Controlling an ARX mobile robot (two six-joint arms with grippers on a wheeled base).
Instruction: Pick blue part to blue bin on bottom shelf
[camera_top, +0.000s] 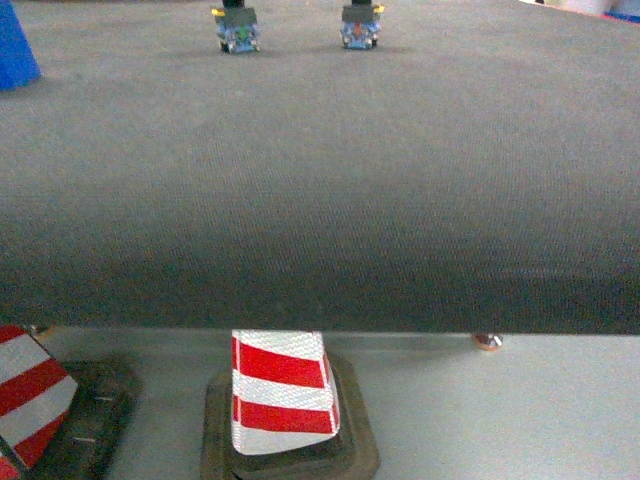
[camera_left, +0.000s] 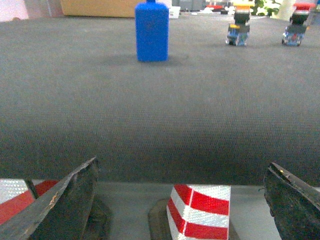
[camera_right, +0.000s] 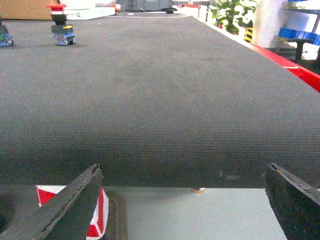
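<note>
Left wrist view shows the blue part upright far across the dark belt, well beyond the left gripper. Both it and the right gripper hang at the belt's near edge with fingers spread wide and empty, likely waiting to reach. Blue bins on a shelf show in the right wrist view.

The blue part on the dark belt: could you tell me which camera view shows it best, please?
The left wrist view shows the blue part best: it stands whole and upright on the dark belt, its narrow top visible. The head view catches only a cropped piece of it at the left edge. The right wrist view does not show it.
</note>
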